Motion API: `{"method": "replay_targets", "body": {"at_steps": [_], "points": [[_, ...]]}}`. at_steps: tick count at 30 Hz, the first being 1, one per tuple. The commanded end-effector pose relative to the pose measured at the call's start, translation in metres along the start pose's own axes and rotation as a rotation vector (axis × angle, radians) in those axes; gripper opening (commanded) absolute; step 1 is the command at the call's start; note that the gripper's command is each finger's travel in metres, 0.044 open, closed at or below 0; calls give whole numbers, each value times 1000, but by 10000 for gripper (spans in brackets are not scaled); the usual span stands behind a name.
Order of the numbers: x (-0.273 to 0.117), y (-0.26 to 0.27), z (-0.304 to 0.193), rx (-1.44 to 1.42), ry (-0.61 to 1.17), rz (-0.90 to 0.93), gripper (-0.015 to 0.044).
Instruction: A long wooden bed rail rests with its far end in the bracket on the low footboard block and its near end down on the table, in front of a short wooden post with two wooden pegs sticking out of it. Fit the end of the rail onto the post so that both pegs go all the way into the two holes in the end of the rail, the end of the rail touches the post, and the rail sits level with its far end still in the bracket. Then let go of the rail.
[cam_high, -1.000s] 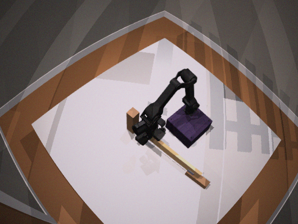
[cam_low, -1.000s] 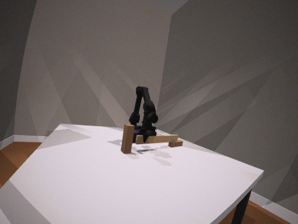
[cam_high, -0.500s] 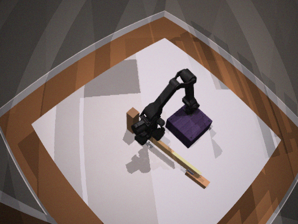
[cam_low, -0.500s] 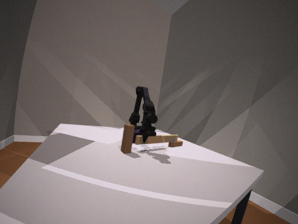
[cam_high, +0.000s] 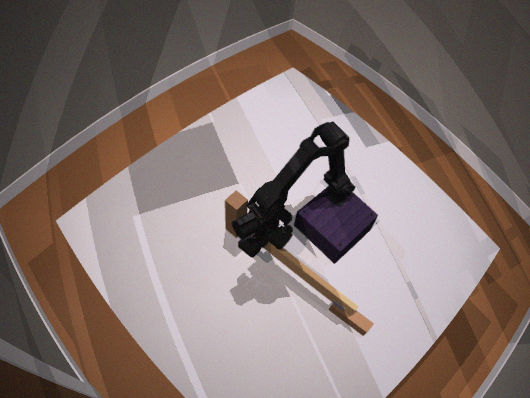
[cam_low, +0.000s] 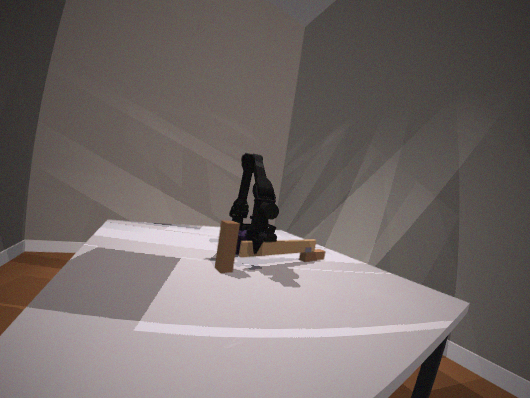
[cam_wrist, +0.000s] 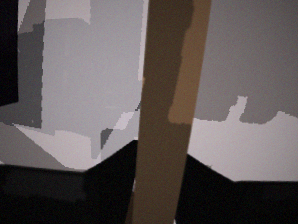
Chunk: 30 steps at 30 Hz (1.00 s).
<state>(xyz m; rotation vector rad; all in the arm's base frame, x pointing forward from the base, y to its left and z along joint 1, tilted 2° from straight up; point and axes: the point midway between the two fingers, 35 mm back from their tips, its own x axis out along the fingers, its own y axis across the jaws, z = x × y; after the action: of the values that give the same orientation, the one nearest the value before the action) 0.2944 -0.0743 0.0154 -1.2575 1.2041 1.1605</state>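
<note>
one rail (cam_high: 312, 276) (cam_low: 287, 247) (cam_wrist: 165, 110), clamped in gripper (cam_high: 265, 237) (cam_low: 257, 245) (cam_wrist: 151, 147); level it, line holes to pegs, then push straight at post (cam_high: 236, 215) (cam_low: 227, 247).

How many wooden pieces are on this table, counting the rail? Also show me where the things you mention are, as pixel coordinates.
3: the rail (cam_high: 312, 275) (cam_low: 290, 247) (cam_wrist: 165, 100), clamped in the pincer (cam_low: 257, 248); the post (cam_high: 236, 212) (cam_low: 227, 247) by its near end; the footboard block (cam_high: 360, 321) (cam_low: 313, 256) at its far end. The arm could hide others.
</note>
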Motion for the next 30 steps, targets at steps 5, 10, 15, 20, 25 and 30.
{"method": "replay_targets", "body": {"at_steps": [5, 10, 15, 20, 25, 30], "points": [[-2, -2, -4, -1, 4, -6, 0], [-3, -2, -5, -1, 4, -6, 0], [-3, -2, -7, -1, 4, -6, 0], [-3, -2, -9, -1, 5, -6, 0], [-2, -2, -10, -2, 5, -6, 0], [-2, -2, -12, -2, 5, -6, 0]]}}
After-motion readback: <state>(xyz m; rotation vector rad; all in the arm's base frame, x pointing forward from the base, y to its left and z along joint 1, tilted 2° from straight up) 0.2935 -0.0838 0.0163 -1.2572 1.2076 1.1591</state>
